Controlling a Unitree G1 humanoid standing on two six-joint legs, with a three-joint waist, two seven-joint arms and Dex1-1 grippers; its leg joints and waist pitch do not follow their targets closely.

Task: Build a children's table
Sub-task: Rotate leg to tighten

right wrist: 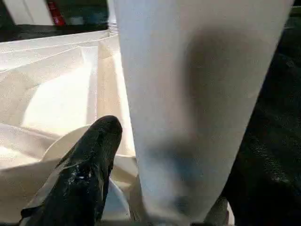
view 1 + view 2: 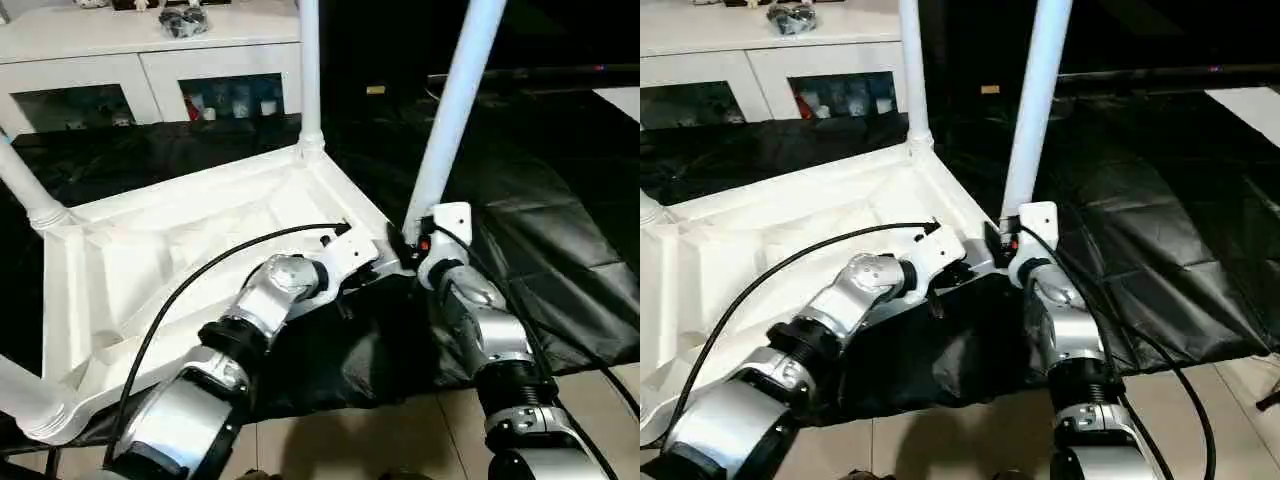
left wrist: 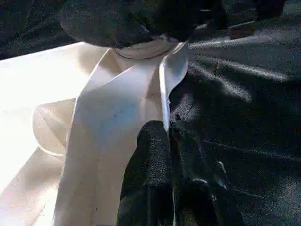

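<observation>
Last leg going in

Three legs stand in the upturned tabletop (image 2: 180,250) on the surface; our left tool (image 3: 168,141) pinches its rim, our right tool (image 1: 141,179) grips the fourth leg (image 2: 455,105) at its socket.

Left gripper (image 3: 168,136) at frame centre, black fingers pinched together, right gripper (image 1: 155,155) just right of it, fingers spread, both silver forearms reaching up from the lower frame

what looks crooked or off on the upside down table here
The leg at the near right corner leans noticeably, while the far leg stands nearly straight in its socket. The right pincer is at its base, and the left pincer pinches the tabletop rim beside it.
</observation>
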